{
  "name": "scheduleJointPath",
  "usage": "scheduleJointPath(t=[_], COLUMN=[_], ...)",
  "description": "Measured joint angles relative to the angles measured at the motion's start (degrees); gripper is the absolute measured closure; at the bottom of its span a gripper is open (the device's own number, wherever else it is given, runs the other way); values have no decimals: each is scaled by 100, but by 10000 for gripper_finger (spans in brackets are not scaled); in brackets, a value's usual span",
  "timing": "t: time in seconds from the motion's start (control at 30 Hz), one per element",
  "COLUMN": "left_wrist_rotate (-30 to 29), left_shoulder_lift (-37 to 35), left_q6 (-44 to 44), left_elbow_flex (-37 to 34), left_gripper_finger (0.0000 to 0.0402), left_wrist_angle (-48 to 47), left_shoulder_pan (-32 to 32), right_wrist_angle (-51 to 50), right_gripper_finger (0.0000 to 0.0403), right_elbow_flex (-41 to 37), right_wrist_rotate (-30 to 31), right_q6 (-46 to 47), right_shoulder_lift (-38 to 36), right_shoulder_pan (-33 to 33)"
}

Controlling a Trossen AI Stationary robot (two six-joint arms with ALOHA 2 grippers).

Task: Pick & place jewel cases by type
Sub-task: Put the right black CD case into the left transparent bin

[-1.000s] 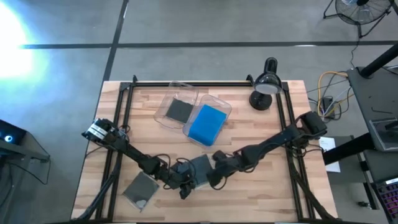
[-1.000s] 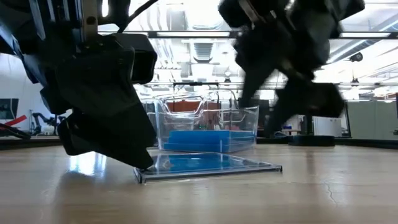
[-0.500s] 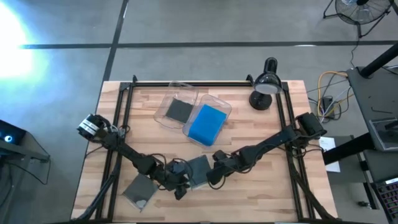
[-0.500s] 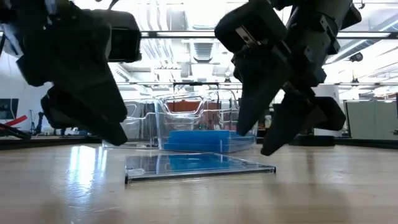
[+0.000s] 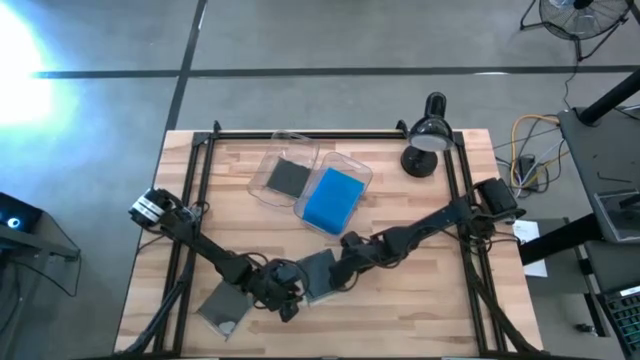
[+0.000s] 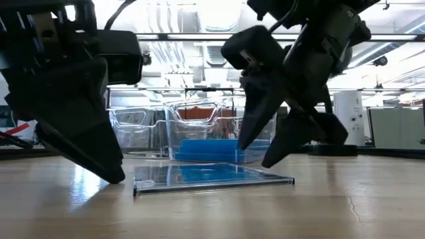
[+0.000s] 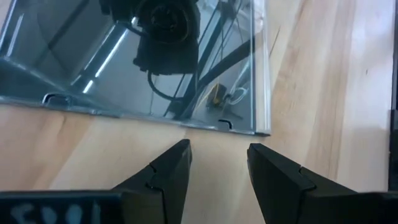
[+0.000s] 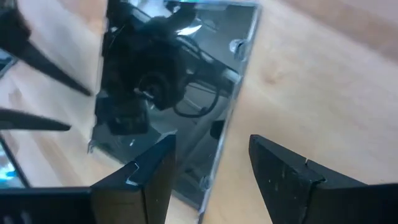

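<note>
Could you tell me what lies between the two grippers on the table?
A dark jewel case lies flat between the left gripper and right gripper, clearest in the high view.

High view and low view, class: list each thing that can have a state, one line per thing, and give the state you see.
Dark grey square jewel case at table centre: flat on the wood, ungripped.
Second dark grey jewel case: flat near the table's front left.
Clear plastic bin with dark case: open-topped, upright.
Clear plastic bin with blue cases: open-topped, upright.
Black desk lamp: head down; lit or not, unclear.
Left tool: open, beside the central case.
Right tool: open, over the central case.
</note>
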Motion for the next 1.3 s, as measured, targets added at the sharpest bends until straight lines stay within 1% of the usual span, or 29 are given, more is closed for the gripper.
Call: scheduleJointPath(t=[0.17, 0.4, 0.63, 0.83, 0.9, 1.0, 1.13, 1.2, 1.3], left_wrist_rotate=[73, 173, 171, 276, 278, 247, 255, 249, 144], left_shoulder_lift=[79, 211, 215, 215, 215, 218, 222, 222, 222], left_q6=[88, 317, 367, 363, 363, 342, 278, 261, 245], left_elbow_flex=[0, -2, -7, -15, -24, -37, -75, -81, -85], left_gripper_finger=[255, 255, 255, 255, 255, 255, 255, 255, 255], left_wrist_angle=[196, 496, 553, 546, 516, 448, 454, 462, 509], left_shoulder_pan=[149, 409, 446, 435, 389, 293, 272, 272, 274], right_wrist_angle=[128, 151, 178, 305, 291, 607, 715, 929, 1065], right_gripper_finger=[206, 206, 206, 206, 206, 206, 207, 207, 207], right_elbow_flex=[-33, 2, -9, -76, -55, 63, 124, 190, 212], right_wrist_rotate=[-26, -476, -530, -817, -849, -821, -741, -729, -644], right_q6=[12, 17, 57, 7, -6, -234, -462, -530, -571], right_shoulder_lift=[57, 315, 267, -124, -373, -582, -634, -634, -557], right_shoulder_pan=[6, -5, -24, -55, -43, -44, -29, -26, -16])
